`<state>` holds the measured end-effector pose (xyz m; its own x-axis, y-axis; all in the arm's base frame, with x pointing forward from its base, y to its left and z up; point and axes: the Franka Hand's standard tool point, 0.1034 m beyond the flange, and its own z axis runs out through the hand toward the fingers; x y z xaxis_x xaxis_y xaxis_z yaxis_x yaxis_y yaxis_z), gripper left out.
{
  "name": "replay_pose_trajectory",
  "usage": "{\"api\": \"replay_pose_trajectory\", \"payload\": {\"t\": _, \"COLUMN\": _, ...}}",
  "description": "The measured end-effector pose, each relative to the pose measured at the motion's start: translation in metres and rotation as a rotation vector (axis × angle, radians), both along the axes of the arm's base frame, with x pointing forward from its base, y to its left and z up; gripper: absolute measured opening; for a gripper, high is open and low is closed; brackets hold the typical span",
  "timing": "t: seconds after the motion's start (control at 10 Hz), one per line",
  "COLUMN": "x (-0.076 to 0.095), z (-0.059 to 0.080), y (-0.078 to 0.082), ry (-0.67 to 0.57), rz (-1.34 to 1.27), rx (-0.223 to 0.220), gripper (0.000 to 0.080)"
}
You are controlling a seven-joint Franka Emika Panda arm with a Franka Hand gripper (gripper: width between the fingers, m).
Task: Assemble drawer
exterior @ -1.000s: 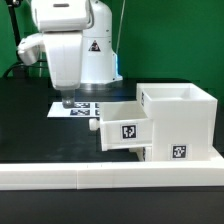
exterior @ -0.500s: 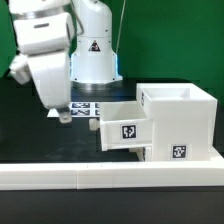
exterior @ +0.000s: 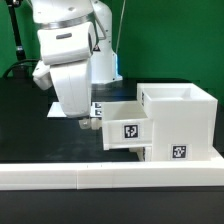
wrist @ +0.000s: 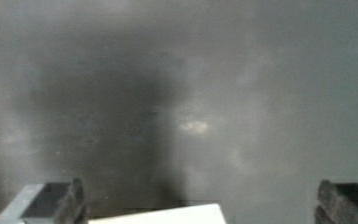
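Note:
The drawer's white housing stands at the exterior view's right, open on top and tagged on its front. One white tray with a tag sticks out of its left side, with a small round knob on the end. A second, closed tray partly shows below it. My gripper hangs low over the black table just left of the knob. In the wrist view my gripper is open and empty, its fingers wide apart over dark table. A white corner lies between them; I cannot tell what it belongs to.
The marker board lies flat behind my gripper, mostly hidden by the arm. A long low white wall strip runs along the front edge. The arm's white base stands at the back, before a green backdrop.
My gripper has swung from over the marker board forward and to the exterior view's right, ending lower and close to the tray's knob. The housing has not moved, but the tray has slid slightly into it.

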<state>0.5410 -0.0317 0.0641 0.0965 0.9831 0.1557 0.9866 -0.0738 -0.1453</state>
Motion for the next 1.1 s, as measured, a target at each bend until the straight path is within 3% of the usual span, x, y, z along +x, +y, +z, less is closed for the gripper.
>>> {"api": "replay_pose_trajectory", "payload": {"t": 0.8, "x": 0.004, "z": 0.002, "y": 0.053, "ry": 0.025, "rz": -0.093, "rx": -0.004, "gripper": 0.0649}}
{"api": "replay_pose_trajectory", "payload": {"t": 1.1, "x": 0.004, "z": 0.003, "y": 0.059, "ry": 0.027, "rz": -0.104, "rx": -0.004, "gripper": 0.0649}}
